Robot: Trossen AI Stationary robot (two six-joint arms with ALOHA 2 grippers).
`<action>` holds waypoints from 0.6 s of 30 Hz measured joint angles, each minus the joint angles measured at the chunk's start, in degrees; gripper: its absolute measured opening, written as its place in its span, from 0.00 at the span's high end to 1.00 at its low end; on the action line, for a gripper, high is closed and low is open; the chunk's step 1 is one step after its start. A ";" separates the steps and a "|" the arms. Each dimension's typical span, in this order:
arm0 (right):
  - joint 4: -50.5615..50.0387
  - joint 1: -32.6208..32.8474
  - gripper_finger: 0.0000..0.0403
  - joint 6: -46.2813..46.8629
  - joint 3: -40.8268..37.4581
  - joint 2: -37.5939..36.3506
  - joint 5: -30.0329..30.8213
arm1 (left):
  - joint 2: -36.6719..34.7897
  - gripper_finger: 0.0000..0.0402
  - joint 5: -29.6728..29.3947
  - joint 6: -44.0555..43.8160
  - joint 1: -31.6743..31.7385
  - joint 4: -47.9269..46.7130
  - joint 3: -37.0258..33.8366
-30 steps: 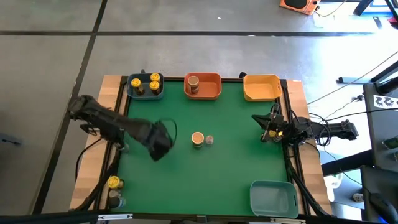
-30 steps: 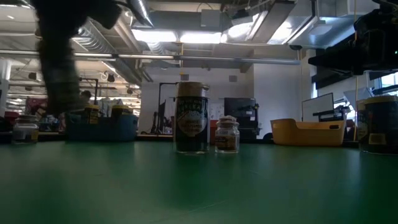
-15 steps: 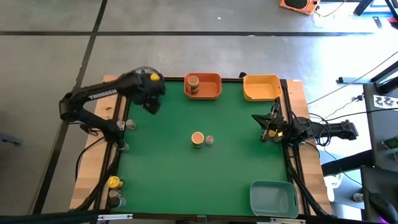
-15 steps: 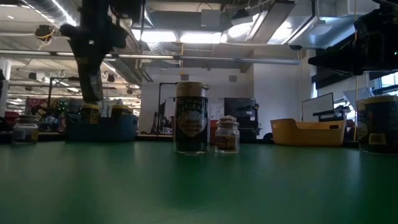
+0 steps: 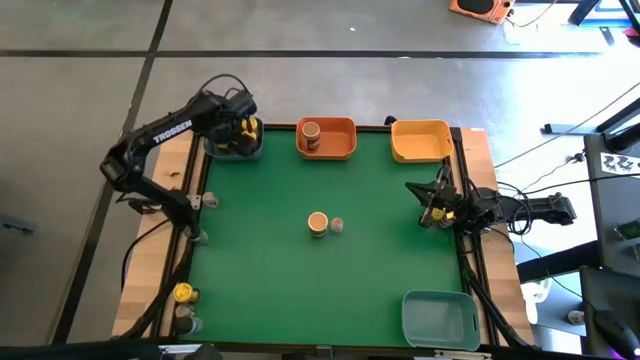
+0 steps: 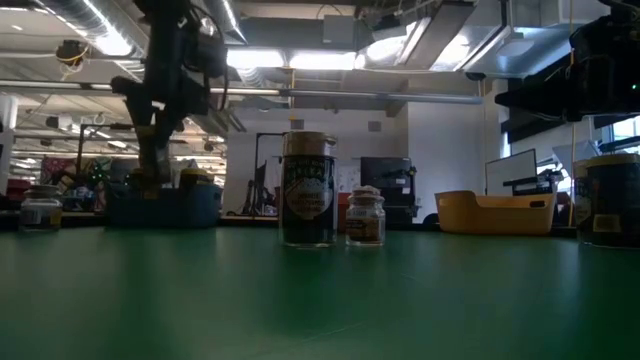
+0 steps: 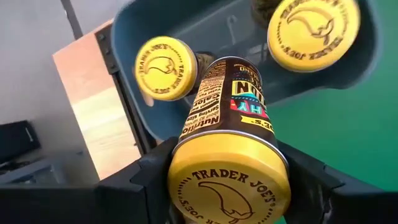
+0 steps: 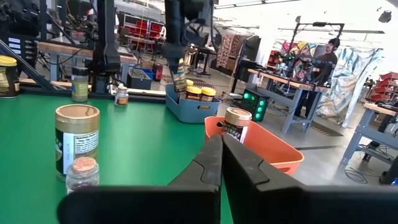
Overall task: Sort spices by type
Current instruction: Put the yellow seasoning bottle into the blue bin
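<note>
Grey tiled floor [image 5: 400,90] — ceiling lights [image 6: 290,60], seemingly workbenches [image 8: 385,112] — beyond.

This is a robotics lab or workshop hall. The green-topped bench [image 5: 330,270] stands on a bare grey concrete floor [image 5: 330,90] crossed by dark seams. Above the bench, exposed ducts and pipes [image 6: 330,95] run under long strip lights [image 6: 300,58] on an open industrial ceiling. Beyond the bench's far side stand more workbenches [image 8: 87,50] loaded with gear, another dark robot arm [image 8: 102,37], a unit with green lamps [image 8: 252,99], and a person [image 8: 326,56] at a station with cables and frames. Loose cables [image 5: 560,150] trail across the floor to the right of the bench.
</note>
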 joint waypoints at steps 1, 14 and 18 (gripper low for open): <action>-0.02 0.00 0.97 0.00 0.00 0.00 0.00 | 0.32 0.46 0.11 0.21 0.30 0.72 -0.66; 0.00 0.00 0.97 0.05 0.00 0.00 -0.02 | 0.90 0.46 0.18 0.58 4.50 12.69 -8.35; 0.03 0.00 0.97 1.39 0.00 0.00 -0.02 | 0.90 0.46 0.24 1.31 6.14 14.88 -10.79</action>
